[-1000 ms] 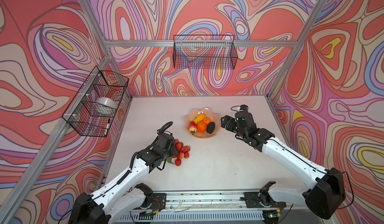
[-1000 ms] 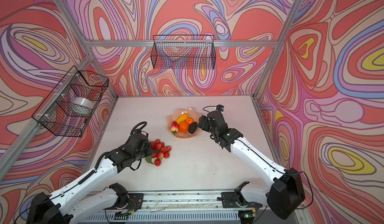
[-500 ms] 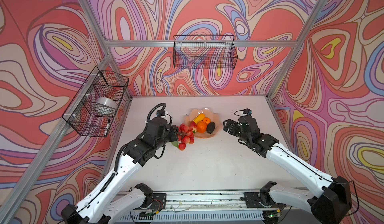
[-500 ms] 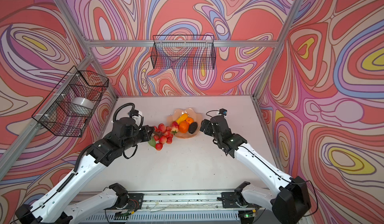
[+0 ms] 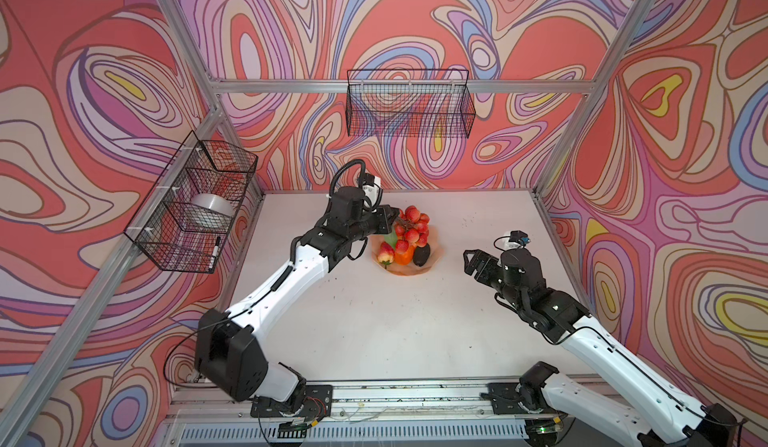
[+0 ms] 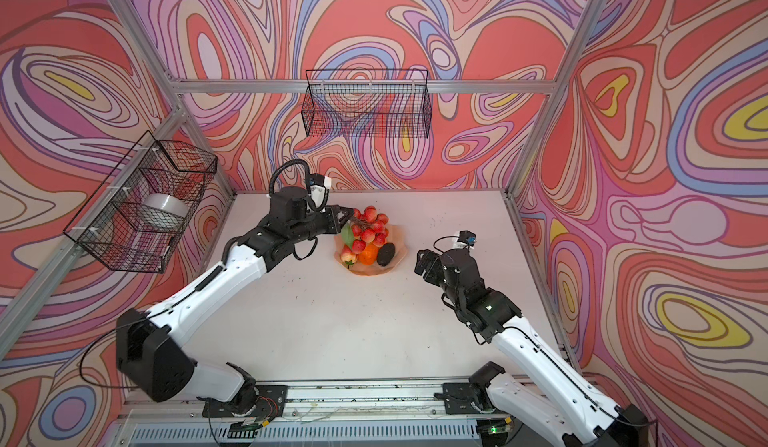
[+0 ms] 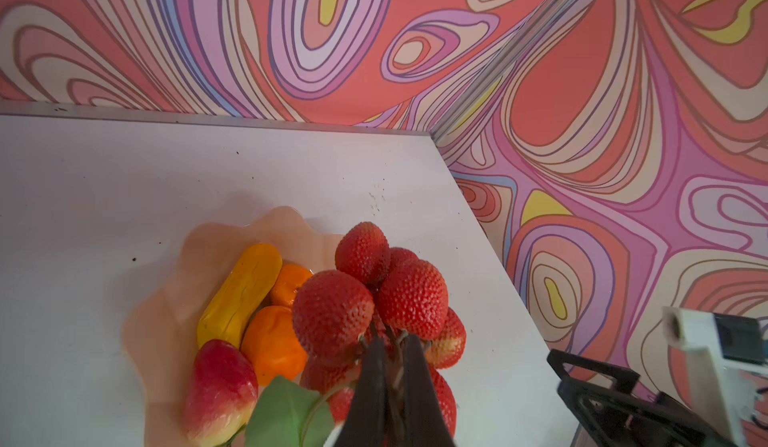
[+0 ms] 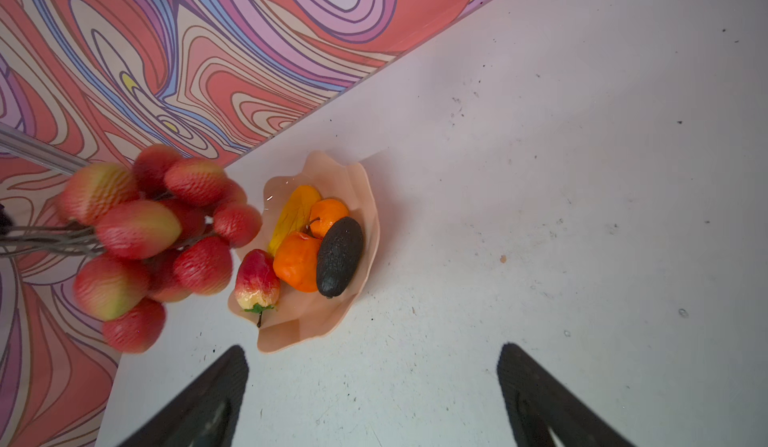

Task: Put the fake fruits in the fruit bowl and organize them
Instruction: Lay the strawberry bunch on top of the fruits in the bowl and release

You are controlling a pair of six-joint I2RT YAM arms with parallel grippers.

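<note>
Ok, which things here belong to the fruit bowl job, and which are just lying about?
Job: grapes, held by left gripper; bowl; mango; strawberry; oranges; avocado.
Lying about: back basket; side basket; tub; pen.

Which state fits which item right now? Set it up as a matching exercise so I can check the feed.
1. grape cluster
2. avocado
3. mango
4. right gripper

A. yellow, lying in the fruit bowl
B. open, holding nothing
C. clamped by its stems in the left gripper
D. dark, lying in the bowl

Pairs: 1-C, 2-D, 3-A, 4-B
</note>
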